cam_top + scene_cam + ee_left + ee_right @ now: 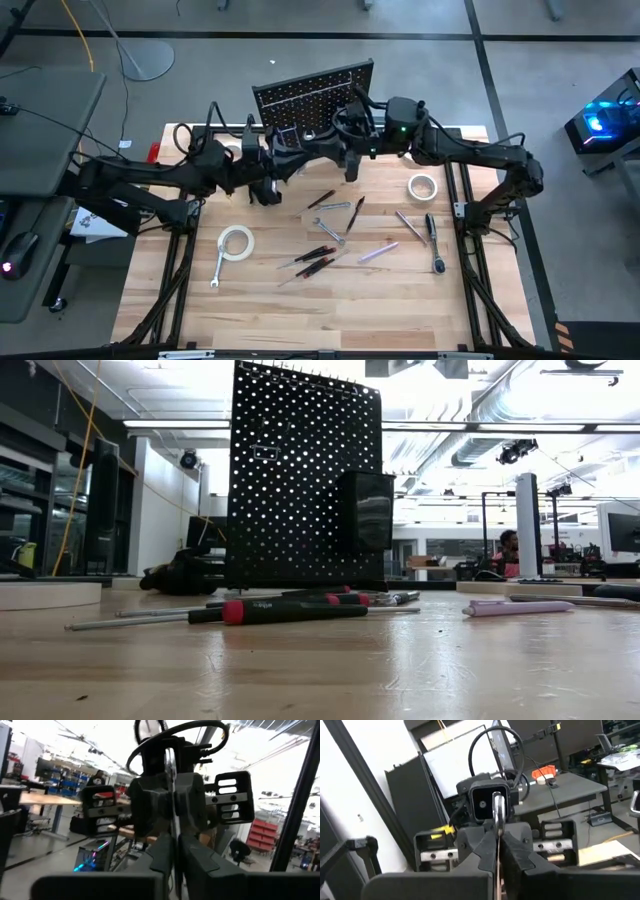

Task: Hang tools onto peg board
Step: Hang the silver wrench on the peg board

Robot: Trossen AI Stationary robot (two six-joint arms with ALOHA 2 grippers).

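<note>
My two grippers meet in the air in front of the upright black peg board (315,90), well above the table. Between them is a thin silver wrench (173,795), seen edge-on in both wrist views. My left gripper (288,160) comes from the table's left and is opening to let go of it. My right gripper (325,150) comes from the right and is shut on it. The wrench's ring end (496,806) stands up between the two grippers. The other tools lie flat on the wooden table. In the low view the peg board (300,480) carries a small black bin (365,510). My left gripper is letting go of the wrench's flat shank (174,847) between its two fingers, coming about level from the table's left. The wrench stands on edge, lifted clear of the table. My right gripper pinches the wrench's flat sides (498,842) between its two fingers, just below the ring end, coming level from the table's right. The wrench is clear of the table and runs on toward my left gripper.
On the table lie two white tape rolls (236,243) (423,186), a wrench (217,272), a ratchet (434,245), red-handled screwdrivers (315,258) and a purple one (380,251). Bare wood lies along the near edge. A person sits far behind the table (508,552).
</note>
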